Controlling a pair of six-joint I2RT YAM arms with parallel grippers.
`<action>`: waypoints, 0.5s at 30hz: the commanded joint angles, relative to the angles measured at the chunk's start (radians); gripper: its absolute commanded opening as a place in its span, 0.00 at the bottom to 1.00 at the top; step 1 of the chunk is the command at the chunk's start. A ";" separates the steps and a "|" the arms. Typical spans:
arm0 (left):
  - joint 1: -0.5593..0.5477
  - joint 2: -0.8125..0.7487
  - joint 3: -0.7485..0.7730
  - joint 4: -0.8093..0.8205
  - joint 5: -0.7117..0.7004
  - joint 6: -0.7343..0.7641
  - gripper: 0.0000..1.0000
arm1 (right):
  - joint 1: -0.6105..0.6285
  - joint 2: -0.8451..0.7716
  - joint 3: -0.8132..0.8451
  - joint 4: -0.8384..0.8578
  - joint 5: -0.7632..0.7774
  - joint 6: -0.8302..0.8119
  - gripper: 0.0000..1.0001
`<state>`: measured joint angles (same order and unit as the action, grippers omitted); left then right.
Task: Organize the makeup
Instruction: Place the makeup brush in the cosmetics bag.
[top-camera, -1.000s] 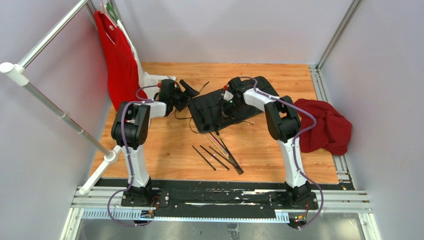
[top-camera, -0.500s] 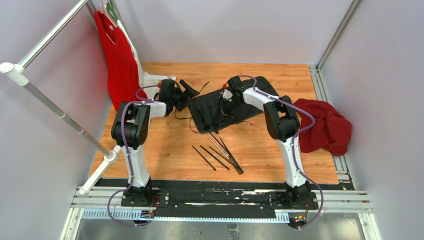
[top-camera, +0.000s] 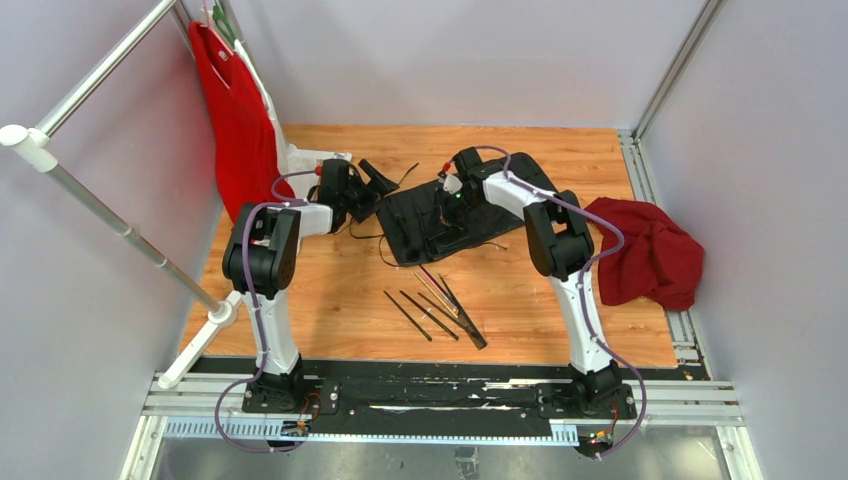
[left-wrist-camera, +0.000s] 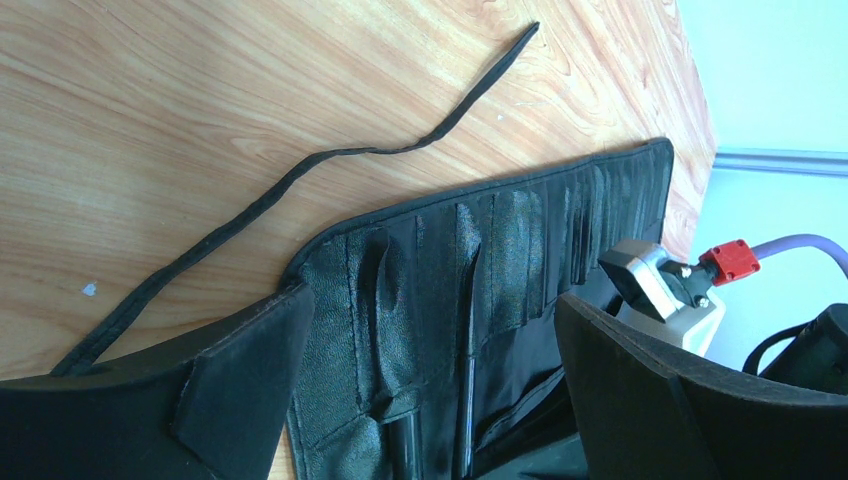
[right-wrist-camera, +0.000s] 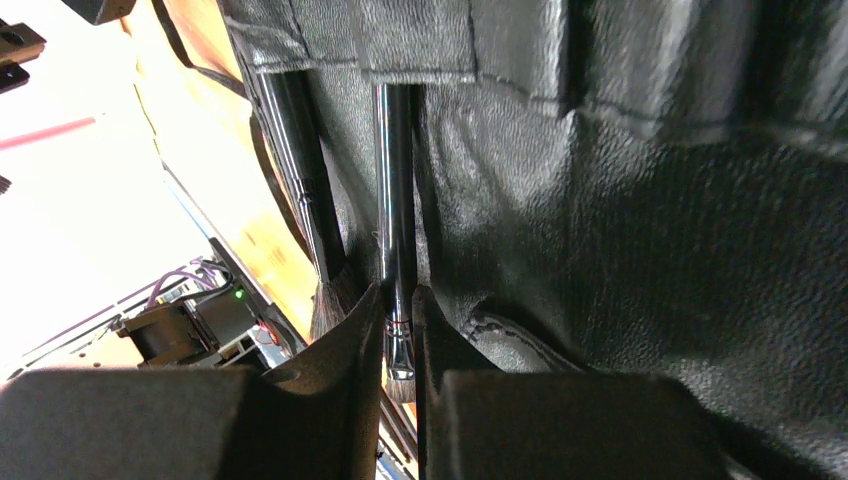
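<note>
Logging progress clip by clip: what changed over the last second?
The right hand, clamped on a black brush in a slot of the fabric roll, moved slightly left with its arm. Nothing was grasped or released. The left hand, the loose brushes and the red cloth kept their places.

Wood-grained table (top-camera: 330, 290) in light brown, bearing across its far middle a black slotted roll (top-camera: 408, 222), spread open and flat, with thin black cords (left-wrist-camera: 390, 150) trailing off its edges onto the bare wood. Nearer the front, just clear of the roll, carries a loose cluster of makeup brushes (top-camera: 432, 308), lying slanted and roughly side by side, mostly black, one pinkish. Holds at the right edge a crumpled dark red cloth (top-camera: 655, 255), well apart from the brushes, and at the far left the white foot of a rack (top-camera: 312, 160).
</note>
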<state>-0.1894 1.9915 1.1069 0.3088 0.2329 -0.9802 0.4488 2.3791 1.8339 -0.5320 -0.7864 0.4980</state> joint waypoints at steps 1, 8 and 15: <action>0.011 0.034 -0.050 -0.155 -0.018 0.019 0.98 | -0.014 0.035 0.065 -0.025 -0.020 -0.011 0.01; 0.011 0.032 -0.057 -0.155 -0.020 0.020 0.98 | -0.033 0.062 0.131 -0.025 -0.022 -0.018 0.01; 0.013 0.027 -0.061 -0.155 -0.023 0.021 0.98 | -0.045 0.091 0.183 -0.026 -0.029 -0.024 0.01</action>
<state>-0.1890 1.9903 1.0992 0.3199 0.2333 -0.9802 0.4225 2.4359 1.9701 -0.5491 -0.7879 0.4927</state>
